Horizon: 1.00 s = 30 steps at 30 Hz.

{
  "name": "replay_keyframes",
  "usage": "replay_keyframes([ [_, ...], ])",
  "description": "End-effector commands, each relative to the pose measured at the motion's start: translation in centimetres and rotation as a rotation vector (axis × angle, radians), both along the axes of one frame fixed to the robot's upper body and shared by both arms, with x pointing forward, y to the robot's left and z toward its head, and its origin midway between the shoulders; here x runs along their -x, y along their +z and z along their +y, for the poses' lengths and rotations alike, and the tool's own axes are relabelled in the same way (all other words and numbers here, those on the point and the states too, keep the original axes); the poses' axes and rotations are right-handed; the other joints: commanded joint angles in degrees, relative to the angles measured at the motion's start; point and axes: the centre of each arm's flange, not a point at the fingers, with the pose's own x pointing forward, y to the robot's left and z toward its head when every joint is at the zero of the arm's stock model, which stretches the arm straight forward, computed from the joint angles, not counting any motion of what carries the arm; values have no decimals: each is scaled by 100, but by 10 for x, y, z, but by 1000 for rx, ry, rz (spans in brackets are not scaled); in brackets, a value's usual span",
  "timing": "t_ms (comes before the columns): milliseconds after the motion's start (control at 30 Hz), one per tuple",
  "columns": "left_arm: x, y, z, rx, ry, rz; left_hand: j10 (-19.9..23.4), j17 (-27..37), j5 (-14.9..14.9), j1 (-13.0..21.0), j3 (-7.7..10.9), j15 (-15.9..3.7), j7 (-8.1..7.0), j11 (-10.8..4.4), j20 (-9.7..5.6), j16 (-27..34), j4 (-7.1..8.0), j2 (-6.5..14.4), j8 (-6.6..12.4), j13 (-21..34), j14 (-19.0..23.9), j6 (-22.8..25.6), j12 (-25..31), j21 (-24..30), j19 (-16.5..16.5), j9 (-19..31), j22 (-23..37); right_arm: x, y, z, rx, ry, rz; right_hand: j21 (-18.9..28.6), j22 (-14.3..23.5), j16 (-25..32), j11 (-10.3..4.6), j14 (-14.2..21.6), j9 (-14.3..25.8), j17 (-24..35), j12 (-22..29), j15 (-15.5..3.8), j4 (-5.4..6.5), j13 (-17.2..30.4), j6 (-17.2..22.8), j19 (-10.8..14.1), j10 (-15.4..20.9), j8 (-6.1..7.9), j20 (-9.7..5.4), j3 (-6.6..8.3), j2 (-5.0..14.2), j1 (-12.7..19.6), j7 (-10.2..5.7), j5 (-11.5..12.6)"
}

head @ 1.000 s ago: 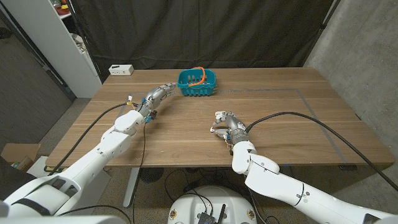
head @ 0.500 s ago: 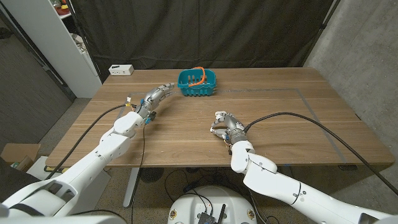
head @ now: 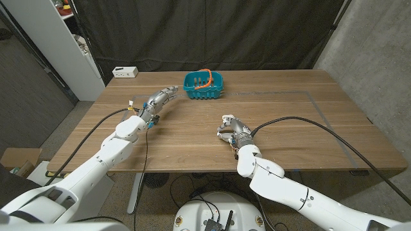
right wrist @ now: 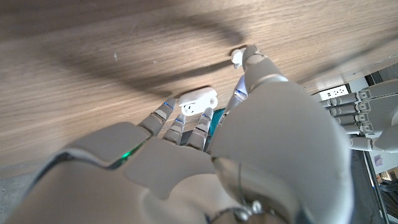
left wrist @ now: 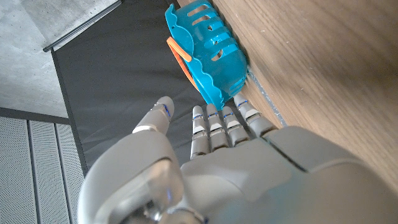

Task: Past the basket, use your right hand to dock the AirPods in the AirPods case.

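While left robot hand (head: 162, 98) waits beside teal basket (head: 203, 85) near far edge of surface (head: 308, 122), fingers straight and apart, grasping nothing, right robot hand (head: 231, 128) works mid-surface, toward near edge. Right fingers pinch white AirPods case (right wrist: 198, 101), lid apparently open; small white AirPod (right wrist: 237, 56) sits at thumb tip, just beside case, apparently lined up for docking. Task wording places case past basket; pictures show it well short of basket. White power strip (head: 125, 72) at far-left corner.
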Motion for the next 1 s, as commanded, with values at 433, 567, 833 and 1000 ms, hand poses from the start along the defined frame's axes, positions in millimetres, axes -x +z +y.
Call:
replay_keyframes([
  [433,0,2,2,6,20,-7,15,9,37,92,-58,-68,-35,-71,-34,6,-18,-8,-2,51,-52,39,57,-95,-68,28,21,-7,4,-3,5,-18,43,-42,17,-42,73,-89,-13,12,-30,-416,27,34,82,-27,-24,-93,84,-45,48,-21,94,-44],
  [567,2,2,2,8,23,-7,5,8,38,99,-64,-84,-36,-65,-38,2,-20,-9,-5,56,-71,30,56,-105,-84,28,21,-7,4,0,-3,-11,37,-47,17,-49,61,-104,-17,11,-27,-426,31,37,215,-36,-9,-63,80,-44,75,-21,86,-44],
  [833,2,1,5,11,25,-2,-14,8,41,111,-76,-55,-24,-41,-2,-3,-17,2,-6,66,-111,22,53,-119,-107,29,21,-7,3,2,-20,-4,35,-37,16,-40,35,-70,-10,8,-4,-436,43,40,436,-4,71,-4,67,-51,125,-33,123,-41],
  [1000,0,1,6,8,20,1,-8,7,41,114,-90,-87,-43,-65,-32,4,-17,-7,5,73,-106,50,59,-120,-100,30,21,-8,4,1,-16,-12,48,-32,15,-28,12,-27,-6,6,10,-446,33,40,500,20,122,10,65,-51,135,-19,139,-37],
])
